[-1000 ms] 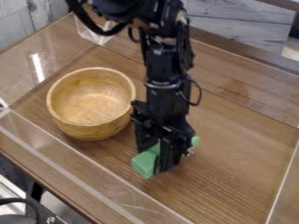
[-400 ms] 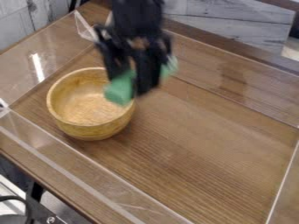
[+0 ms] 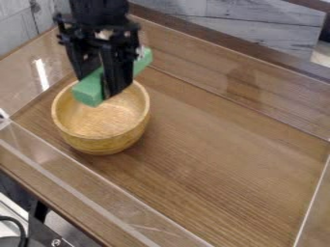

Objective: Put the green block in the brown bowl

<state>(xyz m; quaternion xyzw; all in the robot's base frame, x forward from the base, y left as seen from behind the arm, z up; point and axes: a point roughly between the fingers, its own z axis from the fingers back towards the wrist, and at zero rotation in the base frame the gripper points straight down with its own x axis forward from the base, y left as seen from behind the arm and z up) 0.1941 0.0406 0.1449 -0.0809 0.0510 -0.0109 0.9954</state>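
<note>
Over the brown bowl [image 3: 100, 118] hangs the black hand [image 3: 103, 85], pointing down. Its fingers are closed tight on the green block [image 3: 93, 90], which sits tilted between them, up in the air above the bowl's far side. The bowl rests on the wooden desk [image 3: 233, 164], near its left end.

Single view: raised camera off one corner, angled down across the wooden tabletop [image 3: 245, 145], fairly near; the arm's upper part cropped at the top edge.
</note>
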